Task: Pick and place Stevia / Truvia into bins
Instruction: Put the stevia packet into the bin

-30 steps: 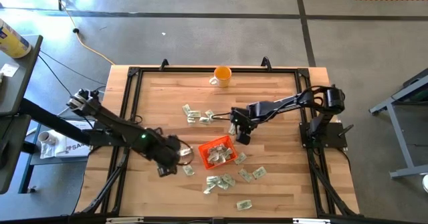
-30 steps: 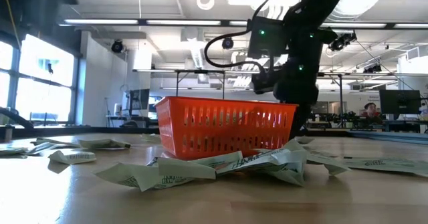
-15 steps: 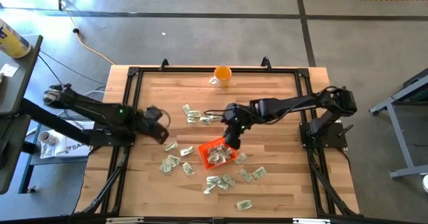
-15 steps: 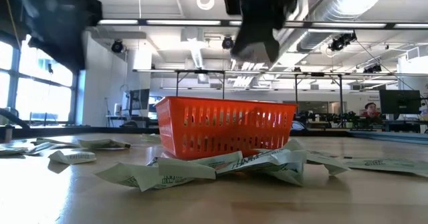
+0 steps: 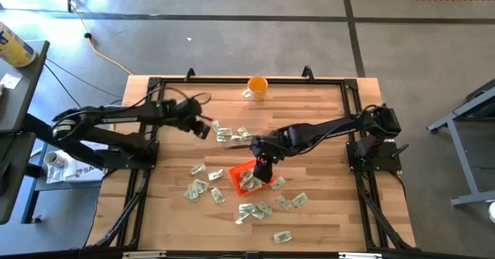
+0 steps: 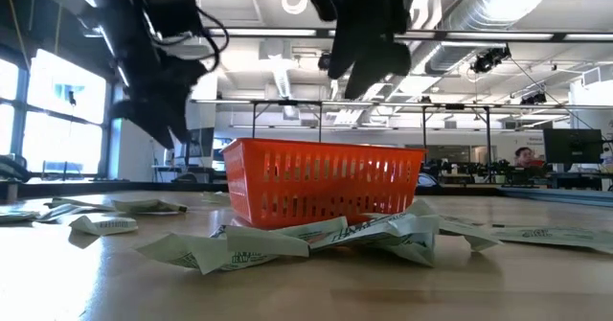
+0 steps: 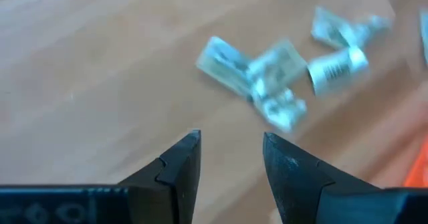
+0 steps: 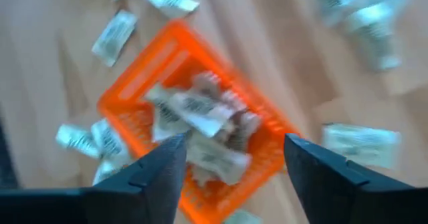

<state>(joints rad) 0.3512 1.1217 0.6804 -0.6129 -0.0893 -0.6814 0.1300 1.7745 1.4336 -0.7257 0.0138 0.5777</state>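
Since half a second ago, my left gripper [image 5: 203,127] has swung up toward twelve o'clock and hangs spread and empty beside a cluster of pale green-and-white paper sachets [image 5: 230,134] on the wooden table [image 5: 309,104]. My right gripper [image 5: 261,168] now hovers over the small orange-red plastic tray [image 5: 241,169], fingers apart, holding nothing. Sachets lie heaped inside the tray; others are scattered at its six o'clock side.

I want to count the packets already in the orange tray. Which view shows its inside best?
The right wrist view: it looks down into the orange tray at the packets piled inside. The high view shows it small and partly under the right arm; the low view shows only its slotted wall; the left wrist view only an edge.
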